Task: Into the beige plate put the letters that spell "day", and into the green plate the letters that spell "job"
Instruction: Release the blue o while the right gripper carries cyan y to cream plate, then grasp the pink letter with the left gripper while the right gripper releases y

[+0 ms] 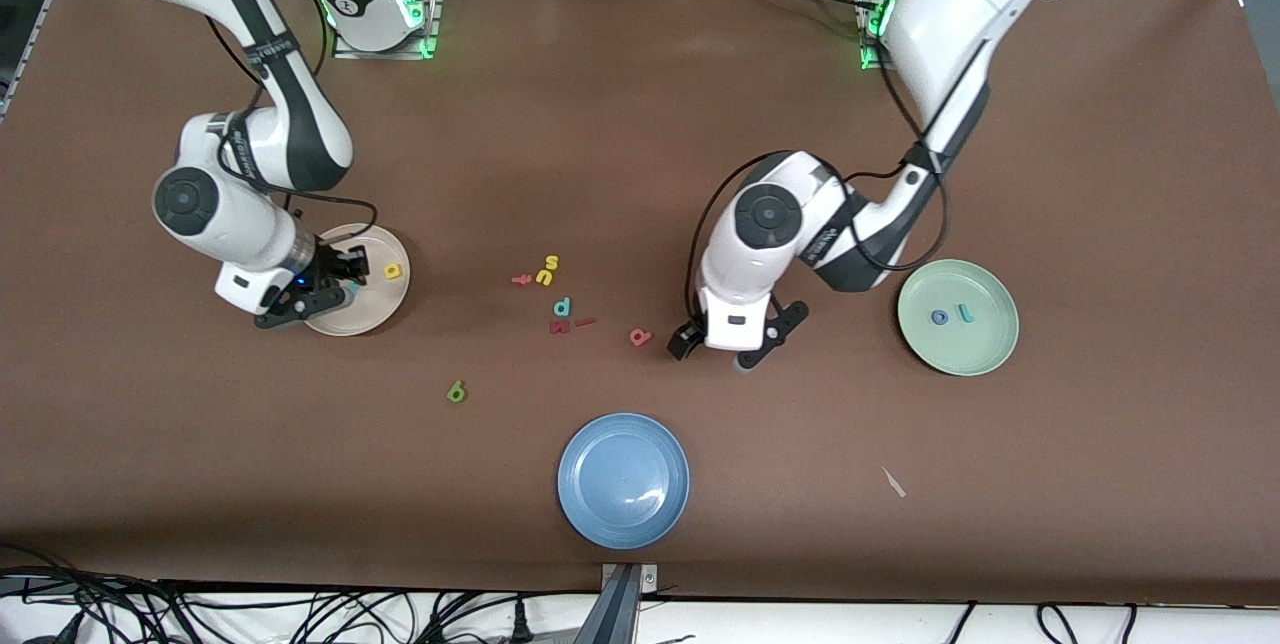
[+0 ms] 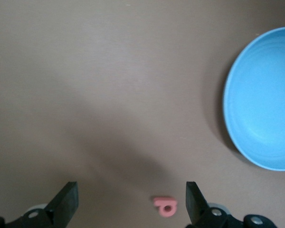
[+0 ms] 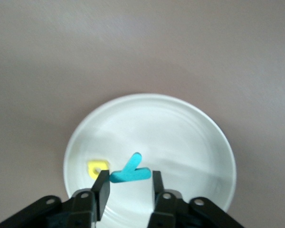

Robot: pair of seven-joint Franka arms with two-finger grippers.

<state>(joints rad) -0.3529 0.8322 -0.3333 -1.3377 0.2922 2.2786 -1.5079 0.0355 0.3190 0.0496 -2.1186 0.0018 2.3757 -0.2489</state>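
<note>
Right gripper [image 3: 129, 186] over beige plate [image 3: 199, 142], jaws slack around teal "y" [image 3: 129, 173]; left gripper [image 2: 132, 202] wide open, empty, above salmon "b" [image 2: 165, 206]. Probably light, soft foam; best pinched across flat sides.

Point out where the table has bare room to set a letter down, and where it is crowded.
Bare cloth lies between the blue plate and green plate, and between the beige plate and the green letter. Crowded: the letter cluster mid-table and the salmon letter beside the open left gripper. The right gripper and teal y crowd the beige plate.
</note>
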